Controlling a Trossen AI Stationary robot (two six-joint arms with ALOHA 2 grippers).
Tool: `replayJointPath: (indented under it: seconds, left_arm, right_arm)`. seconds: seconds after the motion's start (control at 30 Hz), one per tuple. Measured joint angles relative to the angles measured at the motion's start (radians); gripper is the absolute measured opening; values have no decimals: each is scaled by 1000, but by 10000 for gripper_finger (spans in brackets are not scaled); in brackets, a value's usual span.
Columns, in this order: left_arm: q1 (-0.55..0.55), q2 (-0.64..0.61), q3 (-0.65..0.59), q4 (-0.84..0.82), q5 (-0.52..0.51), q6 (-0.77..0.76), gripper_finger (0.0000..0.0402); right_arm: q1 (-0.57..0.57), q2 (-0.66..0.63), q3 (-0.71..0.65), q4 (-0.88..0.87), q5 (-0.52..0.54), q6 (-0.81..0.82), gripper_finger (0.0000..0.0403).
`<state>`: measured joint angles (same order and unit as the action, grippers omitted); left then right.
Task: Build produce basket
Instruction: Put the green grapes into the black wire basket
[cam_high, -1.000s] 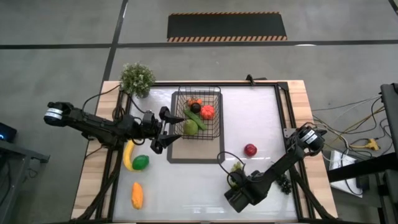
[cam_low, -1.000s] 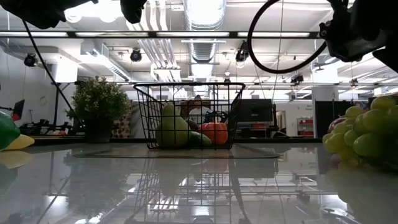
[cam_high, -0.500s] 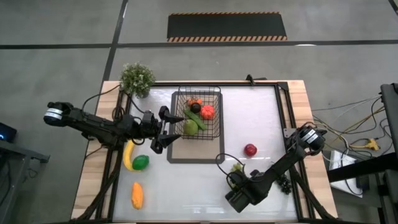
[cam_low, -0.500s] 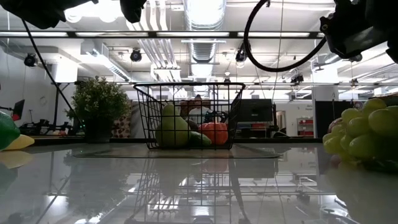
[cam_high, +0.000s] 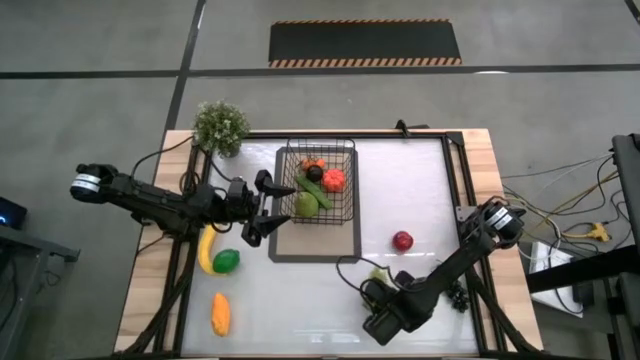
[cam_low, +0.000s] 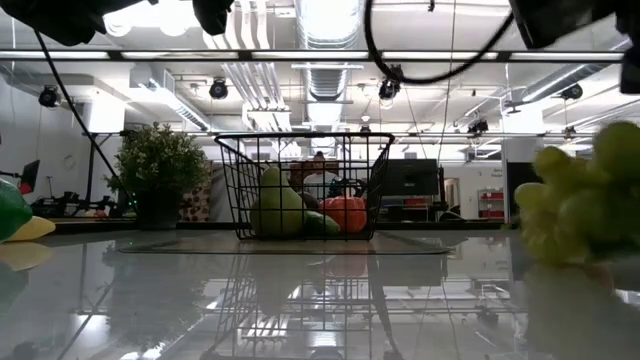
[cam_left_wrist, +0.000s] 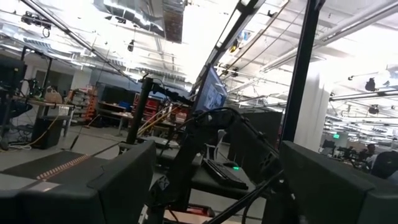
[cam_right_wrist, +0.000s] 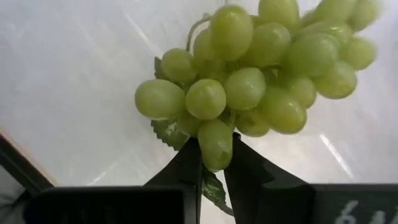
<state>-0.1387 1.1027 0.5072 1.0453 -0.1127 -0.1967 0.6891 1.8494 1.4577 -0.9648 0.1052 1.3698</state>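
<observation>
The right gripper (cam_right_wrist: 213, 163) is clamped on the green grapes (cam_right_wrist: 261, 68), its fingers (cam_right_wrist: 186, 168) pinching a thin part at the bunch's edge; in the high view the gripper (cam_high: 378, 283) sits near the table's front, right of centre, with the grapes (cam_high: 379, 271) at its tip. In the low view the grapes (cam_low: 580, 205) appear off the tabletop (blurred, so the gap is hard to judge).

The left gripper (cam_high: 263, 208) hovers just left of the basket (cam_high: 317, 182), fingers spread apart and holding nothing.

The basket stands on a dark-bordered mat (cam_high: 315, 250) at the table's back centre and holds a pear (cam_high: 306, 204), a tomato (cam_high: 334, 180) and other pieces. Loose on the table (cam_high: 420, 190) lie a banana (cam_high: 206, 250) and lime (cam_high: 227, 261) at the left, an orange piece (cam_high: 220, 314) nearer the front, an apple (cam_high: 402, 241) at the right, and dark grapes (cam_high: 459, 297) by the right arm. A potted plant (cam_high: 220, 127) stands at the back left corner.
</observation>
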Motion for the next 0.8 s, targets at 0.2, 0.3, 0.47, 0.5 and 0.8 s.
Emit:
replayJointPath:
  seconds: [0.2,0.3,0.47,0.5,0.8]
  left_arm:
    - [0,0,0,2,0,0,325]
    - [1,-3,1,1,0,2,325]
    - [2,-20,-2,5,0,19,325]
    - [1,-27,-3,1,0,25,325]
    - [1,-79,-8,2,1,56,325]
  right_arm:
    - [0,-28,52,-51,47,-104,38]
    - [0,-48,69,-55,91,-160,38]
    - [-4,-83,104,-57,176,-291,38]
    - [-9,-93,111,-57,192,-318,38]
    - [-109,-167,169,-57,246,-537,38]
